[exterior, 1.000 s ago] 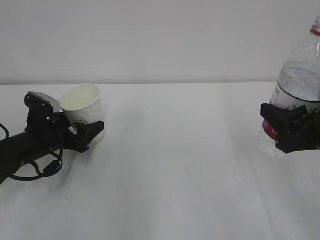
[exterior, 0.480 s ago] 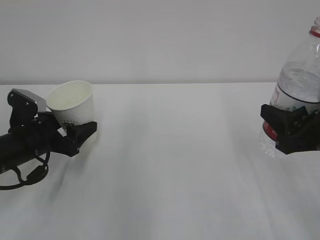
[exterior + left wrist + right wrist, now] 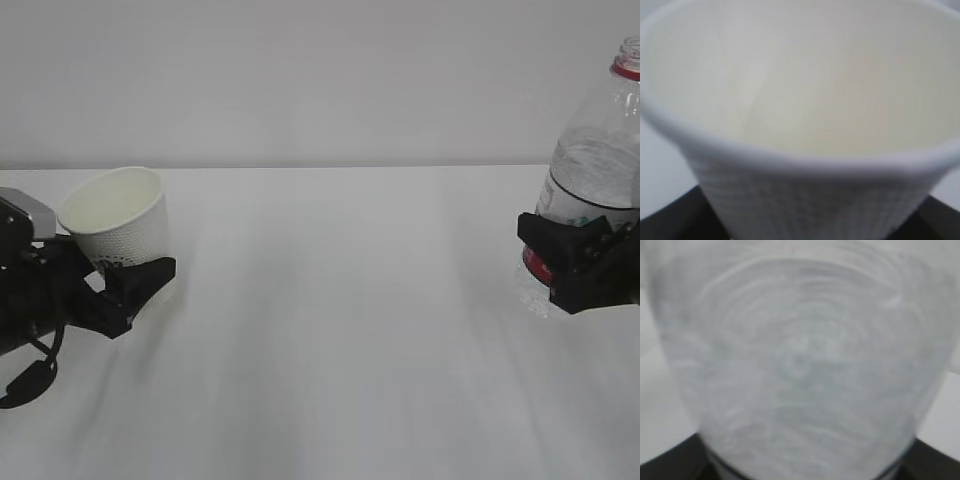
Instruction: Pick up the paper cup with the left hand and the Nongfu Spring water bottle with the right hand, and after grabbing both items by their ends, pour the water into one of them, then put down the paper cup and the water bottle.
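Jaws of the black left hand (image 3: 135, 283) pinch the small white paper cup (image 3: 115, 215) low, tilted; the right hand (image 3: 575, 262) clamps the clear ribbed water bottle (image 3: 595, 165) at its red label, above the white surface (image 3: 340, 330). Left wrist view: the cup (image 3: 800, 120) fills frame, looks light and crushable, so grip gently near base. Right wrist view: the bottle (image 3: 800, 360) likely heavier, slick; hold mid-body.

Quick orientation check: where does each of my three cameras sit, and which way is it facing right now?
Exterior view: high, facing across the table; left end effector holds the paper cup, right end effector the water bottle.
Left wrist view: behind the paper cup, looking into its mouth; dark finger tips at the bottom corners.
Right wrist view: pressed against the water bottle; dark corners below.
Shared: cup and bottle.
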